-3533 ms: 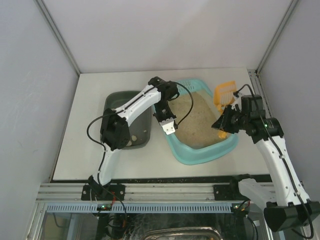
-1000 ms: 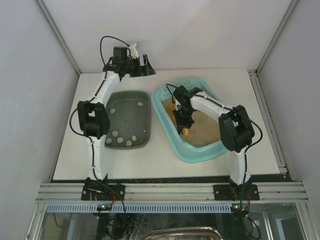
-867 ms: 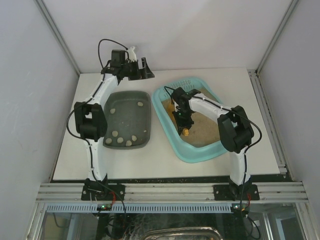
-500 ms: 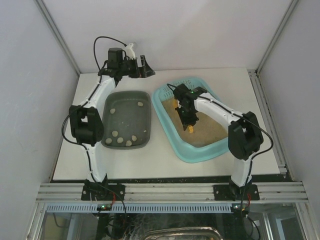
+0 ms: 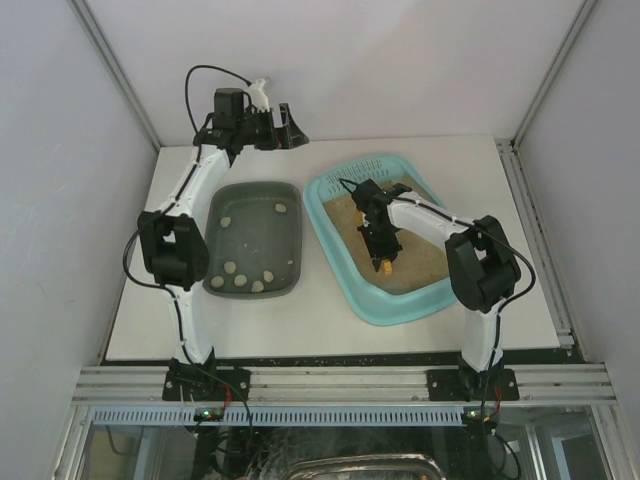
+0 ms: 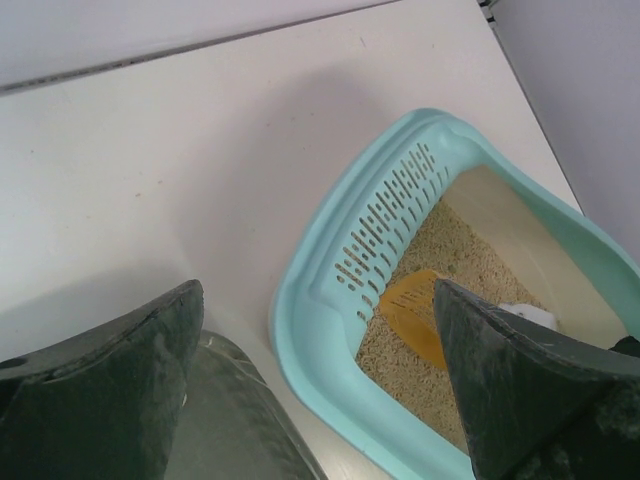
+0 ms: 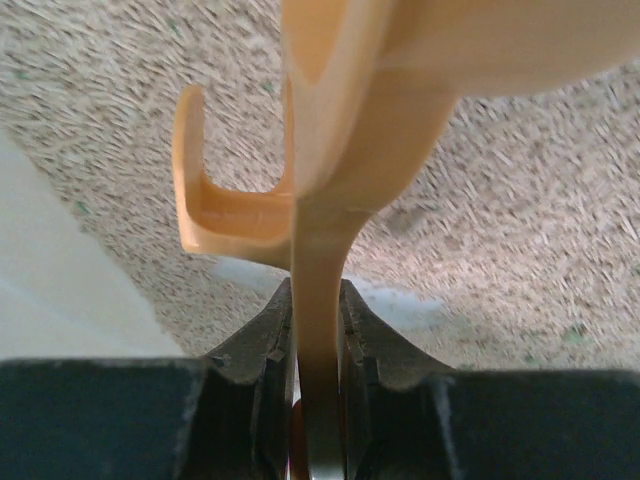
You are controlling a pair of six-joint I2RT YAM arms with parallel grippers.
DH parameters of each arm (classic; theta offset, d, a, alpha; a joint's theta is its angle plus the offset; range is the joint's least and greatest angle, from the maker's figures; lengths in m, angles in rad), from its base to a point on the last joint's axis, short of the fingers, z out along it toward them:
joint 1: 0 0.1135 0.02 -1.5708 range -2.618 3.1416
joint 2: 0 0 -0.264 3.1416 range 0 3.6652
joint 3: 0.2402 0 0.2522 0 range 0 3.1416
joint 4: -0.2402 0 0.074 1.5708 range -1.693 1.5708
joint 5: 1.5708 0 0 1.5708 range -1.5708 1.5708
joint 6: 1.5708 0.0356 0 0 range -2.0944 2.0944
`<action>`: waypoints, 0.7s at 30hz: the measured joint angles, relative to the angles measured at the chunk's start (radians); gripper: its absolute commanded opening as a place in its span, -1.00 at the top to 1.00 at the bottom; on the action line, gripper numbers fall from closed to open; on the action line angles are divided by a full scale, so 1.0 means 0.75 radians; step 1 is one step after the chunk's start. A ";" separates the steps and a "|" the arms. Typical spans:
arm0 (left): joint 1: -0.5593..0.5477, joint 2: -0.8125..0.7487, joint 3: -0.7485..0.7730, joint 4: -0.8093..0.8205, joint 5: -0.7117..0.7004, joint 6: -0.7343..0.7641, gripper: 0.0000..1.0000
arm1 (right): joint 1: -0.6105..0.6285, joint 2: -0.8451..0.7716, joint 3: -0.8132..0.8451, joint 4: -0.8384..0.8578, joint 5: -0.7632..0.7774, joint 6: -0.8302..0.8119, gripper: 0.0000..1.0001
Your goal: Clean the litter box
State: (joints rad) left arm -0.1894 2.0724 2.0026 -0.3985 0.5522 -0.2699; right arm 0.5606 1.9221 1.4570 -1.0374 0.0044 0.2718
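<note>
The litter box [image 5: 400, 308] is a light-turquoise tray holding beige litter, its slotted rim [image 6: 385, 225] at the far end. My right gripper [image 5: 381, 238] reaches down inside it, shut on the handle of an orange scoop [image 5: 386, 264]. In the right wrist view the jaws of the right gripper [image 7: 318, 310] pinch the scoop's [image 7: 330, 120] thin handle just above the litter [image 7: 520, 200]. My left gripper [image 5: 285, 128] hangs open and holds nothing, raised over the table's back edge; the left gripper [image 6: 318, 290] looks down on the box rim [image 6: 310, 330] and the scoop [image 6: 420, 320].
A dark grey-green tray [image 5: 290, 200] lies left of the litter box with several pale lumps [image 5: 240, 280] in it; its corner [image 6: 225, 420] shows under the left fingers. White walls close in the table at the back and on both sides.
The right gripper has dragged the scoop a little through the litter, toward the near right. The left gripper has opened and moved up to the back.
</note>
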 measured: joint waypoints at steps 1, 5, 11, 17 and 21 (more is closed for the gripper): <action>0.000 0.000 0.001 -0.012 -0.002 0.002 -0.99 | 0.003 0.014 0.001 0.023 -0.011 -0.001 1.00; 0.000 0.000 0.001 -0.051 -0.012 0.013 -1.00 | 0.005 0.032 0.003 0.090 -0.106 -0.011 1.00; 0.000 0.000 0.001 -0.091 -0.024 0.036 -0.99 | 0.005 0.069 0.014 0.182 -0.342 -0.035 1.00; -0.004 0.000 0.001 -0.113 -0.037 0.056 -0.99 | -0.012 0.103 -0.006 0.290 -0.624 -0.033 1.00; -0.012 0.000 0.001 -0.123 -0.042 0.074 -0.99 | -0.039 0.106 -0.058 0.393 -0.804 -0.023 1.00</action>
State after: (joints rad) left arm -0.1982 2.0724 2.0029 -0.4908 0.5205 -0.2146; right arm 0.5312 2.0018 1.4136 -0.7429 -0.5987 0.2543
